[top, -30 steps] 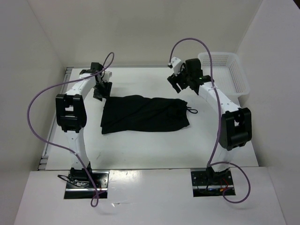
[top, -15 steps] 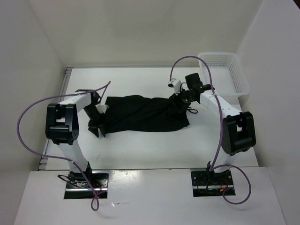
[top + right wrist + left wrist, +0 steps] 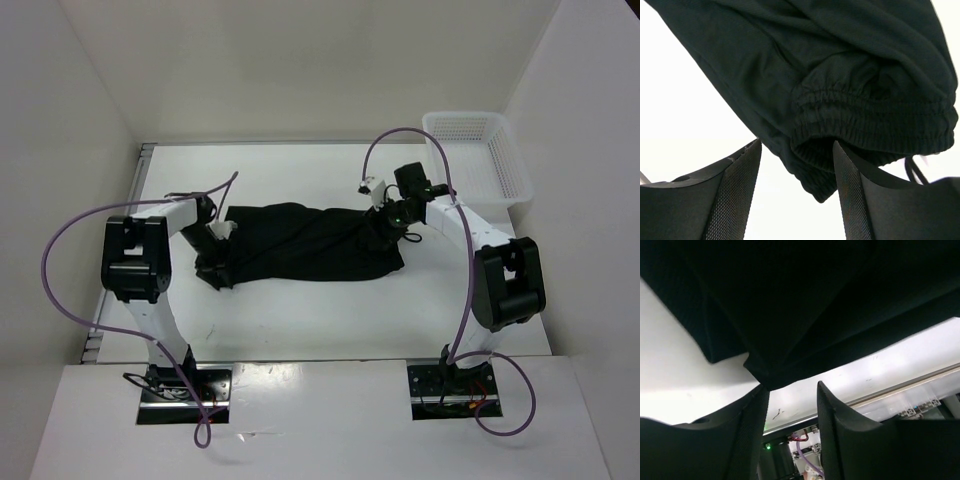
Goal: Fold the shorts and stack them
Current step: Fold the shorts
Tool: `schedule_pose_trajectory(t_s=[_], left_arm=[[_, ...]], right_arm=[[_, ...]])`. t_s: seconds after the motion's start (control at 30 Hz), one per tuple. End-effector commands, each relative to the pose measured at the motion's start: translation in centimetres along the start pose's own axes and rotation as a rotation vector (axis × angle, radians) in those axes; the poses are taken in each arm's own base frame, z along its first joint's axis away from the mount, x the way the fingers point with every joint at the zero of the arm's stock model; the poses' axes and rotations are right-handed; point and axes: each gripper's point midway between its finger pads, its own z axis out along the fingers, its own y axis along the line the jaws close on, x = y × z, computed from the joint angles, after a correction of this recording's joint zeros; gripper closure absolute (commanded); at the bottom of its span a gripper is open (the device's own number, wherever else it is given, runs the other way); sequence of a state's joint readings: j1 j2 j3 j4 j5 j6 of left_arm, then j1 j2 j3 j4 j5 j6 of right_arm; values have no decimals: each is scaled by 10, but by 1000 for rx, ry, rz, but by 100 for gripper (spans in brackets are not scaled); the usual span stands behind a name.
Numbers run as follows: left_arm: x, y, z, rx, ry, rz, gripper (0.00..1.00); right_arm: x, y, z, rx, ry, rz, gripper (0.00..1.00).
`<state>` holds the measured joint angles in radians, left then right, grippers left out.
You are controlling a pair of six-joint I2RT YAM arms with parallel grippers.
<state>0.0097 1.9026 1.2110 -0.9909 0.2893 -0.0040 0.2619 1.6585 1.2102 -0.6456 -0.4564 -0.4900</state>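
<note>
- One pair of shorts (image 3: 310, 245) lies lengthwise mid-table (image 3: 300, 315), rumpled; judging by that, folding is barely begun and stacking remains. A white basket (image 3: 512, 172) stands far right. Both arms reach low, the left gripper (image 3: 215, 270) at the near-left corner, the right gripper (image 3: 380, 225) at the right end.
- Left wrist: fingers (image 3: 752, 415) half apart, a fabric corner at their tips, unclamped.
- Right wrist: fingers (image 3: 740, 185) part-open below the elastic waistband (image 3: 865, 110), nothing pinched.
</note>
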Motion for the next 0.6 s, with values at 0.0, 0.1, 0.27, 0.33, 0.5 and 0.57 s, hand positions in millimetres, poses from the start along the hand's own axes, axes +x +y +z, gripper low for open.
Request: schedule_pose_trajectory(t_s=[0.0, 0.1, 0.27, 0.33, 0.5, 0.57], left_arm=[[-7, -8, 1, 56, -4, 3, 52], [-11, -4, 6, 44, 4, 0, 74], [-12, 0, 9, 27, 16, -3, 92], [-16, 2, 6, 27, 1, -8, 95], [-24, 4, -4, 28, -22, -19, 99], [-28, 2, -12, 28, -28, -17, 100]], right_arm=[[3, 9, -7, -34, 25, -19, 36], [7, 13, -6, -55, 33, -10, 42], [3, 14, 3, -82, 20, 18, 42], [0, 12, 9, -85, 5, 39, 42], [-14, 1, 25, -66, -35, 118, 54], [-17, -1, 27, -65, -39, 139, 61]])
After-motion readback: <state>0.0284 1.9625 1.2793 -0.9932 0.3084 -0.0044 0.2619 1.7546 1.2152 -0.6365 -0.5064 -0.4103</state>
